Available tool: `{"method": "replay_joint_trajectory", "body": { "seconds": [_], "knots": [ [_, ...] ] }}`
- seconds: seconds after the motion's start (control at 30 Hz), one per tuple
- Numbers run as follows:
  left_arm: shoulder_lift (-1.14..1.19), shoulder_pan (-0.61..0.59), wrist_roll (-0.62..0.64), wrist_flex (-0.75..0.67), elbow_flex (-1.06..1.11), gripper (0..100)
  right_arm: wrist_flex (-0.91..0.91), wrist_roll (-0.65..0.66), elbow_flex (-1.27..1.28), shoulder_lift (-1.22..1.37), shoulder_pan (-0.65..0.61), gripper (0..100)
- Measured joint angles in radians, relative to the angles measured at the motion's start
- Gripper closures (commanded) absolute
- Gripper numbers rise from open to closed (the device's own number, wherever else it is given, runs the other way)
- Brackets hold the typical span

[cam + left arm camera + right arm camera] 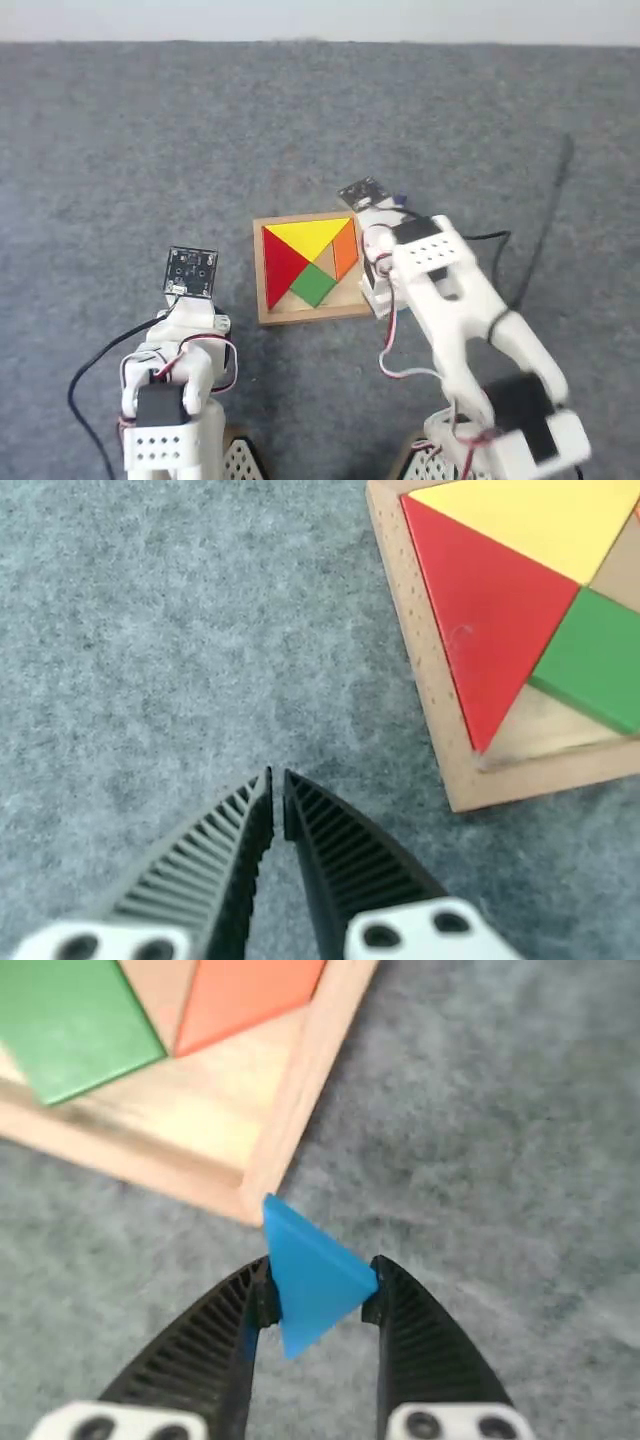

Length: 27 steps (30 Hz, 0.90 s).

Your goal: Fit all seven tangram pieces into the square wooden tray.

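1. Right gripper (320, 1270) has its jaws pinching the blue triangle (310, 1282) by two edges. One point of the piece aims at the tray's corner, just outside the wooden tray (312, 1070).
2. Risk one, as I see it: that leading point comes in too low and butts the raised rim. The piece would then pivot in a narrow two-edge pinch or pop out onto the grey carpet (150, 150).
3. Risk two: it lands turned the wrong way for the bare corner, sits proud on a neighbour and shoves the orange piece (250, 1000) or the green square (70, 1020) out of place.
4. Risk three: the tray looks free on the carpet, so a sideways push from the arm could slide the whole thing.
5. Inside the tray, from overhead: yellow triangle (308, 237) along the far edge, red triangle (280, 265) on one side, green square in the middle, orange piece on the other side. Bare wood shows along the near edge. I can't tell whether the pale patch between green and orange is a piece or floor.
6. Left gripper (277, 780) hangs over carpet near the tray's other near corner, jaws pressed all but together on nothing.
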Motion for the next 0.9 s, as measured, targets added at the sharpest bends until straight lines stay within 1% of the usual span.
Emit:
{"method": "replay_joint_trajectory", "body": {
  "seconds": [0.13,0.23,0.33,0.47,0.53,0.63,0.7,0.8,0.9],
  "knots": [
    [0.0,-0.003,0.0,0.0,0.0,98,0.057,0.048,0.0,-0.117,-0.005,92.3],
    [0.0,-0.003,0.0,0.0,0.0,98,0.072,0.109,-0.002,-0.153,-0.008,92.3],
    [0.0,-0.002,0.0,0.0,0.0,98,0.078,0.169,-0.051,-0.155,-0.008,92.4],
    [0.0,-0.003,0.0,0.0,0.0,98,0.13,0.19,-0.163,-0.068,-0.018,91.6],
    [0.0,-0.003,0.0,0.0,0.0,98,0.133,0.192,-0.189,-0.009,-0.005,87.0],
    [0.0,-0.002,0.0,0.0,0.0,98,0.069,0.19,-0.192,0.061,0.026,75.3],
    [0.0,-0.003,0.0,0.0,0.0,98,0.014,0.206,-0.192,0.095,0.017,72.9],
    [0.0,0.0,0.0,0.0,0.0,98,-0.021,0.299,-0.187,0.126,0.025,73.8],
    [0.0,-0.003,0.0,0.0,0.0,98,-0.025,0.489,-0.143,0.127,0.017,74.0]
  ]
}}
